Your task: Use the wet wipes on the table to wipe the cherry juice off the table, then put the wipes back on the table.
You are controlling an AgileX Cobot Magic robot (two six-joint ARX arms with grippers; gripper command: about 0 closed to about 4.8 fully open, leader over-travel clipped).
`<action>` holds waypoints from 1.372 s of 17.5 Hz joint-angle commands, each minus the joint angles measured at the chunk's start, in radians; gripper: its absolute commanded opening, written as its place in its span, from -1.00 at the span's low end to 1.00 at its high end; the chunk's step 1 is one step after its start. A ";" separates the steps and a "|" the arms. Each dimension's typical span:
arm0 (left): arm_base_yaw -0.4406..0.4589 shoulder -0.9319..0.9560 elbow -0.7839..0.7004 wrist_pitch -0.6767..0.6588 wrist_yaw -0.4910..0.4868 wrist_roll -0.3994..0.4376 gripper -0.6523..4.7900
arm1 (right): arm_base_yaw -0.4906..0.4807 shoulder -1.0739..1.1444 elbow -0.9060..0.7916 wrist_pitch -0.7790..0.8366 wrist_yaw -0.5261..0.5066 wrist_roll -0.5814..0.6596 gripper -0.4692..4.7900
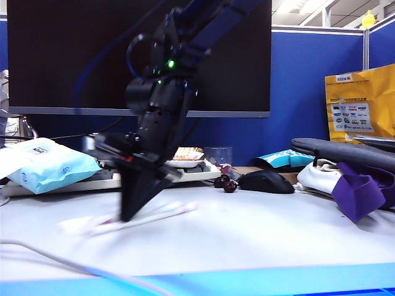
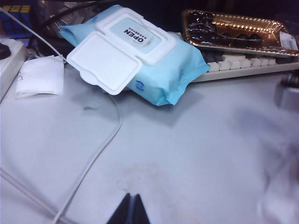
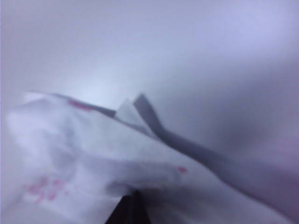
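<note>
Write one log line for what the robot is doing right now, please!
right gripper: shut on wet wipes, down at the table | wipes: pink-stained | left gripper: shut, holding nothing | cherries: near mouse

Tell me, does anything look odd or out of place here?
The wet wipes, pinched in the right gripper on the table, carry pink stains. The wipes packet lies with its lid open. Two cherries lie loose near the mouse.

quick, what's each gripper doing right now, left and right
Left gripper: shut, holding nothing, above the table.
Right gripper: shut on the wet wipes, down on the table.
</note>
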 commanded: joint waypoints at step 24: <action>0.000 -0.003 -0.006 -0.011 0.002 0.000 -0.78 | -0.162 0.040 -0.001 0.206 0.097 0.217 -0.83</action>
